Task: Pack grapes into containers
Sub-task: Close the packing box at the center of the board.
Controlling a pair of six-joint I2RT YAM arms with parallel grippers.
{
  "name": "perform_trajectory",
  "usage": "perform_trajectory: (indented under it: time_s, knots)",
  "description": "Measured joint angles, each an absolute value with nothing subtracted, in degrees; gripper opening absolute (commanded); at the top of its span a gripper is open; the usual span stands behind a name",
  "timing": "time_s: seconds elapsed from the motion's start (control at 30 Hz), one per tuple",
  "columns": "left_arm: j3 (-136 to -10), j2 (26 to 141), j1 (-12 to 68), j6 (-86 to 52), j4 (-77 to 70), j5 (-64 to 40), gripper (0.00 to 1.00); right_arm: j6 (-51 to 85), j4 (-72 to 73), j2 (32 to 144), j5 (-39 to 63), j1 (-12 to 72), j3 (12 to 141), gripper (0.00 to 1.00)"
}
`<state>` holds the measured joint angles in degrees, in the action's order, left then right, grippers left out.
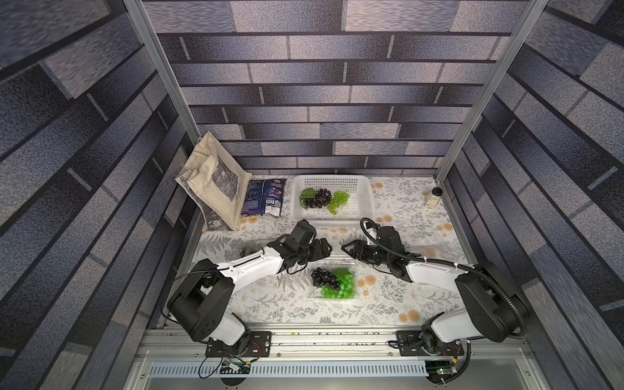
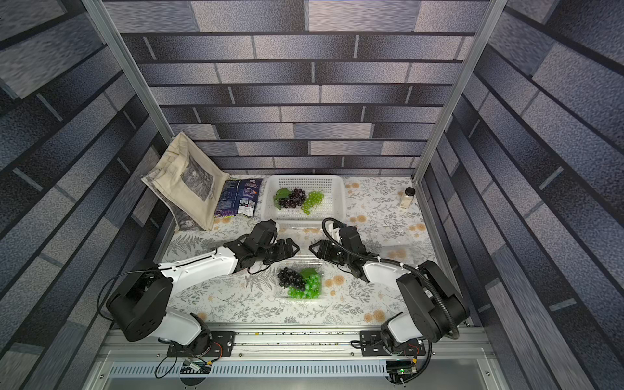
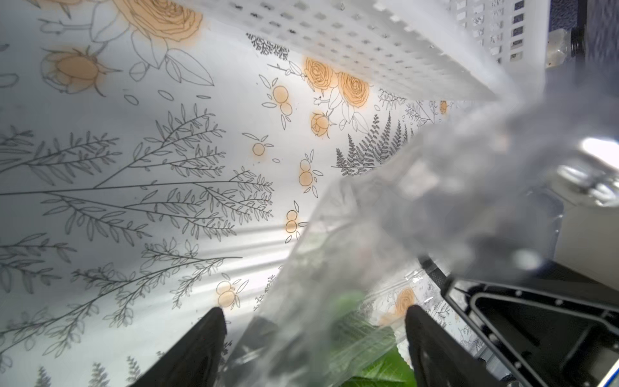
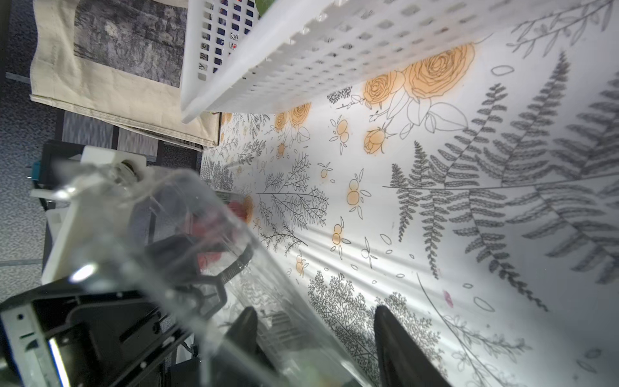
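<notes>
A clear plastic clamshell container (image 1: 316,293) holds a dark purple grape bunch (image 1: 320,277) and a bright green grape bunch (image 1: 339,289) on the floral tablecloth (image 1: 304,312), the black left gripper (image 1: 325,248) and black right gripper (image 1: 347,250) facing tip to tip just beyond it.

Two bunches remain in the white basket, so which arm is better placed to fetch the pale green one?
Right, probably: the pale green bunch lies right of the dark bunch, nearer the right gripper, whose jaws stand open.
</notes>
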<state>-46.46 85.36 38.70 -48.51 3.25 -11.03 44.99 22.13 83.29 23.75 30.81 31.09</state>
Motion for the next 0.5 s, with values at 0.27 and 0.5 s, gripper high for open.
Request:
perform_trajectory:
  time_s: [0.27,0.5]
  knots:
    - [-47.4,84.4,38.1,-48.4,4.6,-9.7,0.86,43.9,19.6,81.4,22.8,30.9,32.6,0.58]
    - [-50.8,84.9,35.7,-47.5,5.2,-9.6,0.86,41.4,16.8,81.7,22.4,30.9,37.4,0.58]
